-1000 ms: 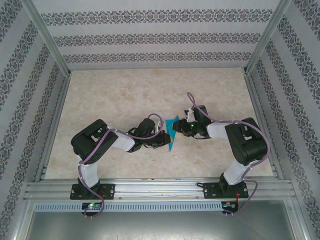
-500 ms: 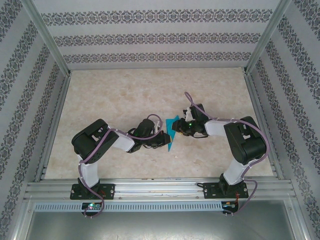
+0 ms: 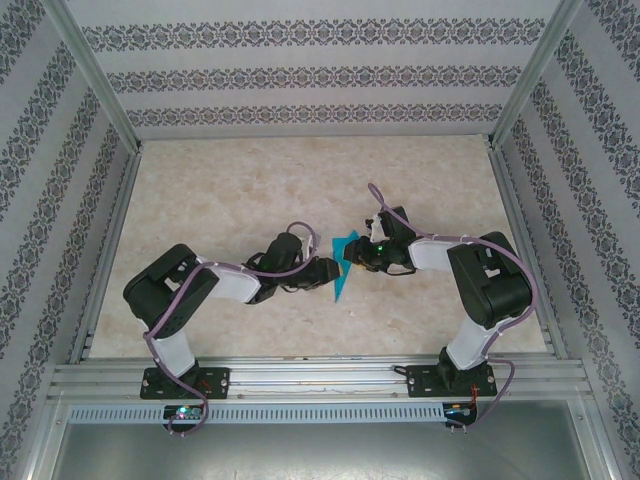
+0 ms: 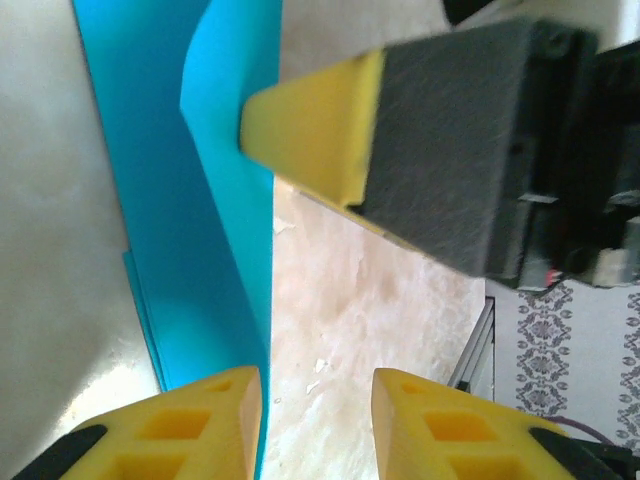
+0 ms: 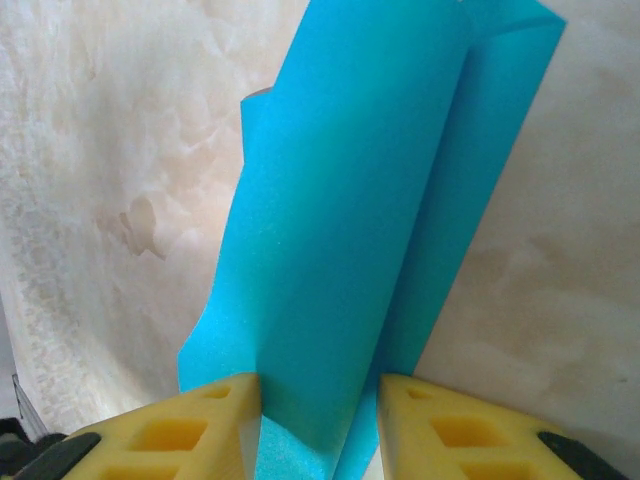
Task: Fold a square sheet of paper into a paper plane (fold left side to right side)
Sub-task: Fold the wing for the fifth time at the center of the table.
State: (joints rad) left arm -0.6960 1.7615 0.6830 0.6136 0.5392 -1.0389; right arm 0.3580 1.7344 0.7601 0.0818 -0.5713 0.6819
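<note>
A pale marbled table [image 3: 230, 200] sits inside patterned walls [image 3: 300, 80], and the blue paper [image 3: 342, 270] lies near its middle, between the two arms. It is folded into a long narrow shape with creased layers, one flap standing up off the surface. The right claw [image 5: 320, 410] is part open over the paper – paper fills the gap between its yellow fingers. The left claw [image 4: 318, 400] is spread, bare table showing between its tips – the paper's edge runs just beside one of them. The claws meet the paper from opposite sides
</note>
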